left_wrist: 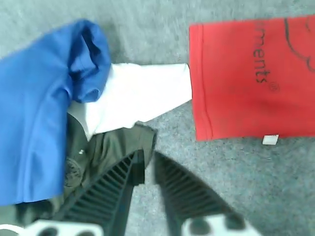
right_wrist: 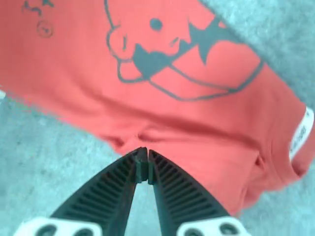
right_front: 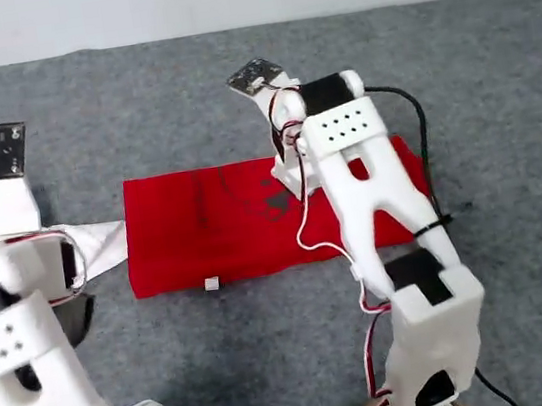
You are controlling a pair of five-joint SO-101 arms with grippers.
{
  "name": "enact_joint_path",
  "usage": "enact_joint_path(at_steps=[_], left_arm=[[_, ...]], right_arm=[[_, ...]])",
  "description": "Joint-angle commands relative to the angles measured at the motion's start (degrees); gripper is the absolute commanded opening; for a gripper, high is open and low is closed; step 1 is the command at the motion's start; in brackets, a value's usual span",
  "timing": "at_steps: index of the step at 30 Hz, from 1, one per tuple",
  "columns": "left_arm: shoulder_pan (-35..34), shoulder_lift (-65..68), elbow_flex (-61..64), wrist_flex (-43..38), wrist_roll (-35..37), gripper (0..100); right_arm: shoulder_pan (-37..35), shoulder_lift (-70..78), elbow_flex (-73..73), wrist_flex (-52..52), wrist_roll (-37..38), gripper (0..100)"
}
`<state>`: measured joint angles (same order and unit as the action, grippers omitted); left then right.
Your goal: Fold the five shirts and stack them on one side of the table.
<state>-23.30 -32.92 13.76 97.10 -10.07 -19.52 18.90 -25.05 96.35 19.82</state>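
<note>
Red shirt [right_front: 205, 237] lies mid-surface; it looks light and limp, best pinched at an edge. Right jaws are shut and empty above it. Left jaws, barely parted and empty, hover over the 9 o'clock pile [left_wrist: 39, 123].

Spread shirt [right_front: 204, 228] on table [right_front: 496, 80] — shirt pile [left_wrist: 128, 93] leftward (edges touching).

Matt red cloth shirt [right_front: 205, 234], rough grey felt-like table covering [right_front: 496, 80], ribbed matt black plastic right claw [right_wrist: 143, 158]
</note>
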Motion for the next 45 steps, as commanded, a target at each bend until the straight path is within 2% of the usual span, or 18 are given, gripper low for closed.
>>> enact_joint_path(at_steps=[1,6,15,21,25,30,34,45], left_arm=[[0.09,5.36,0.66,-3.69,0.70,20],[2.20,17.23,-3.47,-6.95,0.44,22],[12.48,41.14,-21.76,-6.95,0.70,21],[12.57,56.88,-36.70,-6.51,2.46,22],[12.84,66.29,-46.90,-3.25,2.37,21],[11.96,77.19,-57.45,1.93,2.46,21],[8.35,83.69,-62.37,2.90,2.64,21],[-1.58,86.86,-62.02,3.52,2.37,21]], right_arm=[[3.12,-7.25,-2.81,4.09,-0.53,0.9],[9.98,-12.88,-2.81,6.20,-0.70,0.9],[24.57,-19.82,-2.55,6.20,-0.79,0.9],[33.36,-22.55,-2.46,6.20,-0.62,0.9],[37.67,-22.99,-2.46,6.20,-0.35,0.9],[40.04,-22.90,-2.46,6.20,-0.26,1.0],[40.04,-22.90,-2.46,6.20,-0.26,1.0],[39.78,-22.55,-2.46,6.20,-0.26,1.0]])
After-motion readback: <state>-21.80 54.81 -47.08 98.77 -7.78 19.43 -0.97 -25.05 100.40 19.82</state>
